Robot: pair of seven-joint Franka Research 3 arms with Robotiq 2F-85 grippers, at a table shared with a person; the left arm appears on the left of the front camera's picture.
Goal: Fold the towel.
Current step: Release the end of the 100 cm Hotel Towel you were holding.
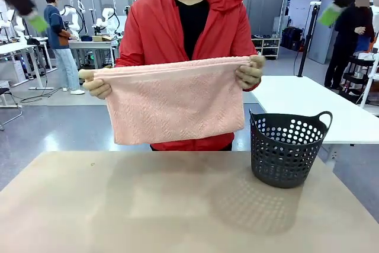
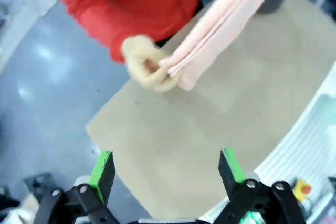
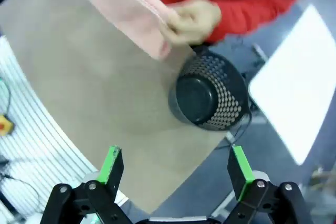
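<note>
Soft, looped salmon-pink towel [image 1: 177, 102], folded double, held up left of round perforated basket [image 1: 287, 149], top corners pinched in person's hands [image 1: 98, 87]. Left gripper [image 2: 165, 174], right gripper [image 3: 176, 174] high above basket, jaws wide, empty.

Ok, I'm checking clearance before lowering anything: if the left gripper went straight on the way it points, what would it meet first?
Probably the bare table, just short of the person's hand pinching the towel. The left gripper is open, and depth is unclear.
</note>
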